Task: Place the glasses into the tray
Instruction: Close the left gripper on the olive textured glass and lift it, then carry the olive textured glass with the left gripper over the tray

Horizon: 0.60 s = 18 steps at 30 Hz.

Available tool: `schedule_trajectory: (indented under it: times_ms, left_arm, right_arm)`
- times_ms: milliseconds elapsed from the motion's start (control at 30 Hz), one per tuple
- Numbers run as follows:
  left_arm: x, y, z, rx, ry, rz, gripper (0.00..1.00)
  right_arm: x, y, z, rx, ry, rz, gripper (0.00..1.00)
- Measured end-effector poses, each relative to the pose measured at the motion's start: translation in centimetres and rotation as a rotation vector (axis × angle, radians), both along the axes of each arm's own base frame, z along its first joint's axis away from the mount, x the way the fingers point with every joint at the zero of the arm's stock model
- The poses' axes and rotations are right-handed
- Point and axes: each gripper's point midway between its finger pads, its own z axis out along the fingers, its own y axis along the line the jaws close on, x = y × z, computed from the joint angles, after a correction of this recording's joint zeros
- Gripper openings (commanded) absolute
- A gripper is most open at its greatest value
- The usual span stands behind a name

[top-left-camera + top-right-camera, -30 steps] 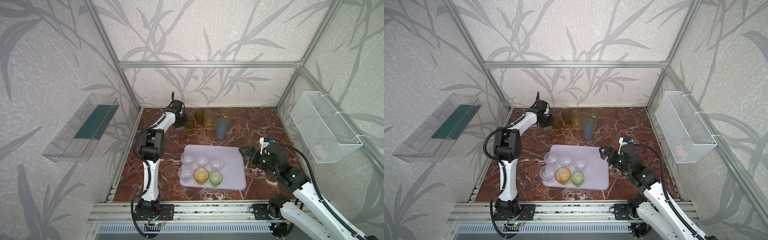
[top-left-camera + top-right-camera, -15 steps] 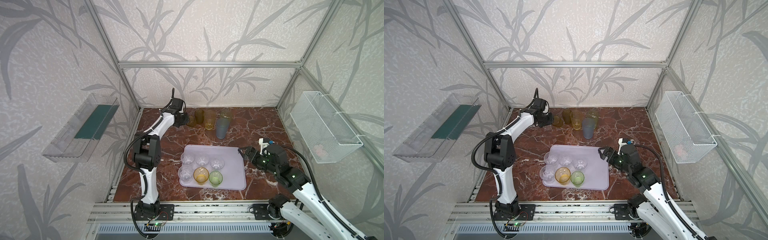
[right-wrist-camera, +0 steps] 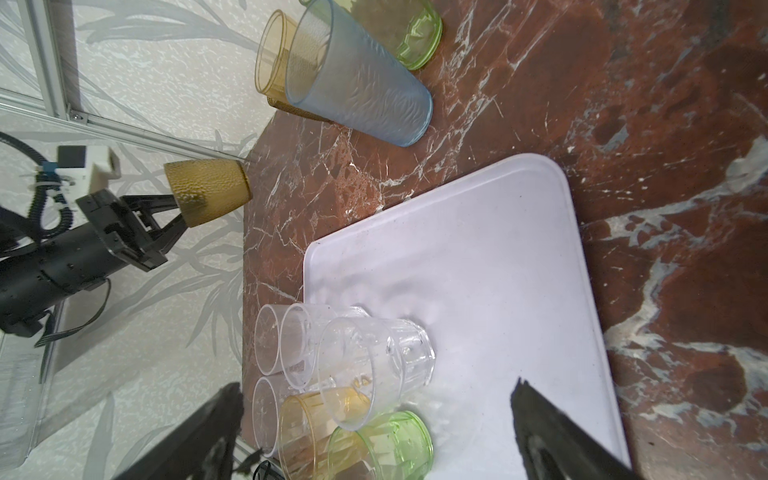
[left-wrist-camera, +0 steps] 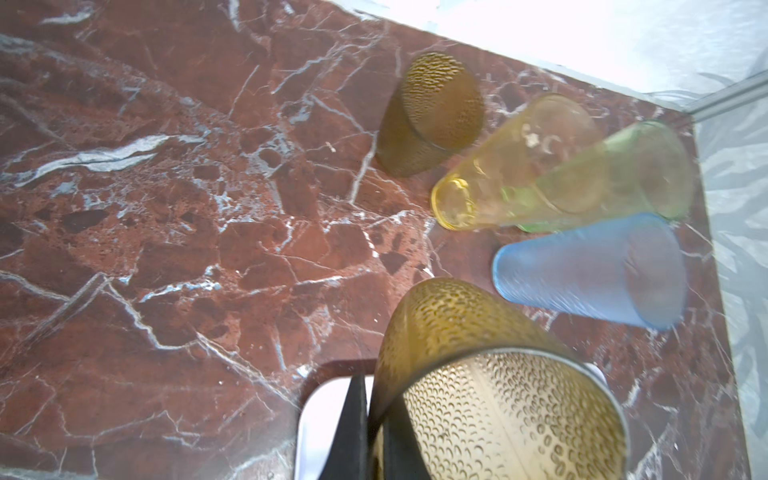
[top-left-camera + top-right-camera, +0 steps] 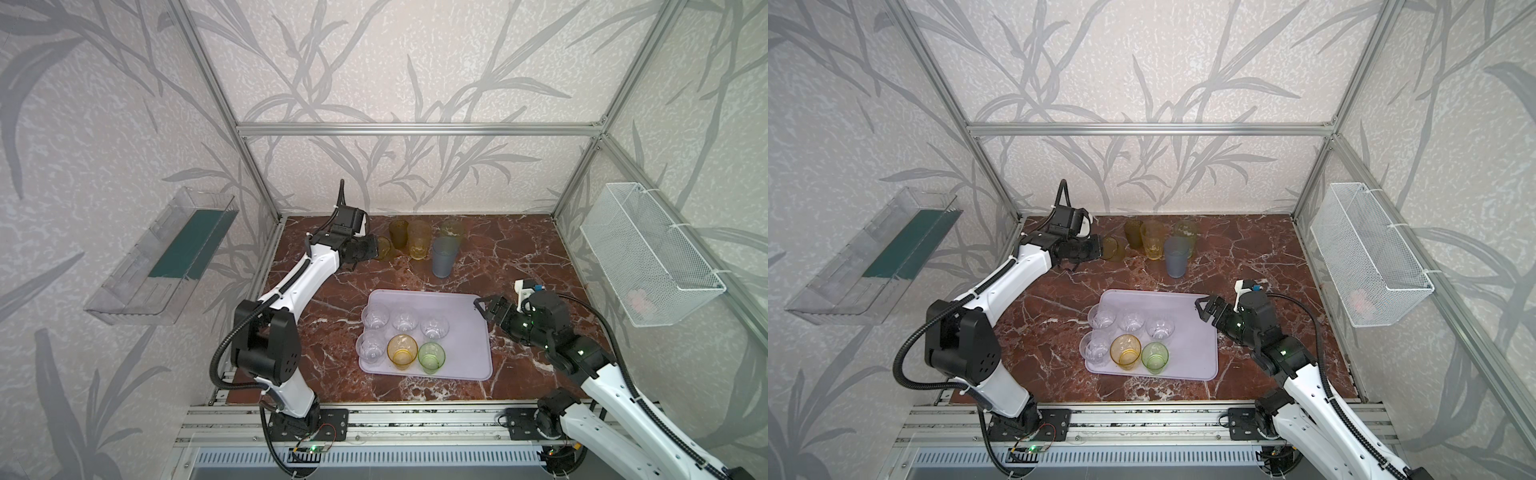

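Observation:
My left gripper [image 5: 376, 249] [image 4: 372, 419] is shut on the rim of a short olive-brown dimpled glass [image 5: 385, 248] [image 5: 1113, 248] [image 4: 478, 374] [image 3: 208, 191], held tilted above the back left of the table. To the right of it stand another olive-brown glass [image 5: 397, 235] [image 4: 432, 112], a tall amber glass [image 5: 417, 241], a tall green glass [image 5: 452, 230] and a blue-grey glass [image 5: 444, 257] [image 3: 357, 83]. The lavender tray [image 5: 461, 332] [image 5: 1192, 332] [image 3: 478, 249] holds several clear glasses [image 5: 405, 320], an amber one [image 5: 402, 351] and a green one [image 5: 431, 357]. My right gripper [image 5: 482, 305] [image 5: 1202, 305] [image 3: 376, 386] hangs open and empty over the tray's back right corner.
A clear wall bin [image 5: 166, 257] hangs on the left wall and a white wire basket [image 5: 648, 257] on the right wall. The back wall and metal frame posts stand close behind the row of glasses. The tray's right third is bare.
The left arm's elbow has swung down and left, and its gripper has drawn the olive-brown glass slightly right and forward. The right arm has stayed still.

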Motion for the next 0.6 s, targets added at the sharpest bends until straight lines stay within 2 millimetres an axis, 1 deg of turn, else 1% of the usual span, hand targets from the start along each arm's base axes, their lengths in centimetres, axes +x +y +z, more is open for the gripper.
schedule_trajectory:
  times_ms: [100,167,233,333,433,533,600]
  left_arm:
    - [-0.9,-1.3,1.4,-0.002,-0.034,-0.030,0.00]
    - [-1.3,-1.8,1.8,0.003,-0.046,-0.041,0.00]
    - [-1.8,-2.4,1.7,0.011,-0.046,-0.052,0.00]
    - [-2.6,-2.8,1.0,0.030,-0.031,-0.060,0.00]
    - [-3.5,-3.2,0.5,0.053,-0.019,-0.067,0.00]
    - [-4.2,-3.9,1.0,0.069,-0.032,-0.081,0.00]
    - [-5.0,-4.4,1.5,0.078,-0.038,-0.098,0.00]
  right_arm:
    - [-0.1,0.4,-0.3,0.022,0.009,0.011,0.99]
    - [-0.2,0.6,-0.2,0.041,0.011,0.019,0.99]
    - [-0.2,0.8,0.0,0.051,0.006,0.027,0.99]
    - [-0.2,0.9,0.1,0.050,0.001,0.034,0.99]
    - [-0.3,0.9,-0.2,0.035,0.005,0.047,0.99]
    - [-0.3,1.0,-0.6,0.021,0.021,0.061,0.99]
    - [-0.4,1.0,-1.0,0.014,0.033,0.068,0.99]
